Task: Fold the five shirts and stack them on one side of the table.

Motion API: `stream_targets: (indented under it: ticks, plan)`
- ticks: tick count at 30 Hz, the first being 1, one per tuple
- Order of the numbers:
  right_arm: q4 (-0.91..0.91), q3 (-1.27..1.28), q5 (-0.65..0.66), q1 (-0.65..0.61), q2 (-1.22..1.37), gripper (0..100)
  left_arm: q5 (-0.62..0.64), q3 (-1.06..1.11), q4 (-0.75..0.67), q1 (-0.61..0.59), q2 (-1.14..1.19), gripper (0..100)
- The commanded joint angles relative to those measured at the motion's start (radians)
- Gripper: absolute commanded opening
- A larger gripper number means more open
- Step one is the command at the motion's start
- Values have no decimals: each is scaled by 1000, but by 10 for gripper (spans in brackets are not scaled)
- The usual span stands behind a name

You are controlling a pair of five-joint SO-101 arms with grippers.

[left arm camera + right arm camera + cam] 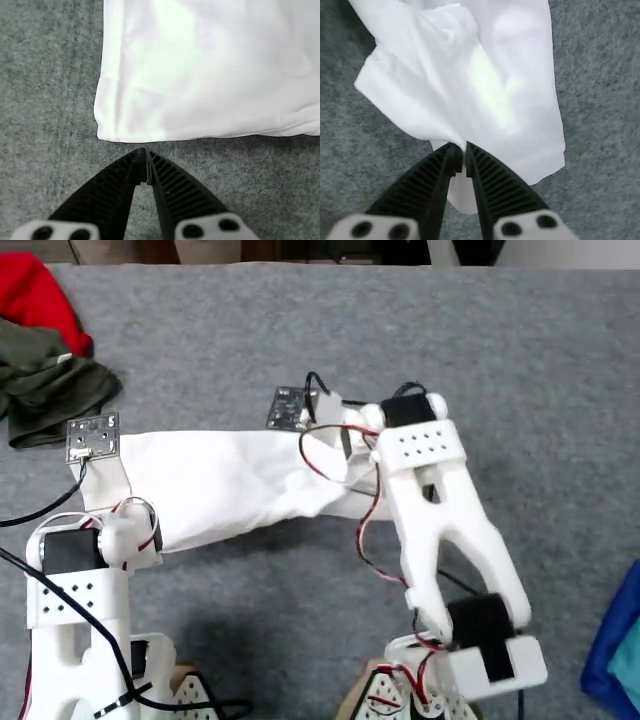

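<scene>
A white shirt (230, 485) lies across the middle of the grey table as a long folded strip. In the left wrist view my left gripper (146, 169) is shut and holds nothing. Its tips hover over the grey surface just off the hem of the white shirt (200, 75), near one corner. My right gripper (464, 149) is shut on a gathered fold at the other end of the white shirt (485, 75), where the cloth bunches toward the tips. From above, that end narrows under the right arm (425, 455).
A red shirt (35, 295) and a dark green shirt (50, 380) lie crumpled at the far left. A blue shirt (615, 650) shows at the right edge. Bare grey table (500, 340) spreads across the back and right.
</scene>
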Motion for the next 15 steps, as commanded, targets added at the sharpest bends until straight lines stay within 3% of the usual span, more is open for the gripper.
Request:
stream_targets:
  ticks: [1,13,15]
  plan:
    - [-15,-114,21,15,84,8,-5,-5,3,-9,-18,20]
    - [87,-458,20,-2,340,13,-5,-5,3,-9,-18,20]
    - [107,-496,21,-5,364,56,-5,-5,3,-9,-18,20]
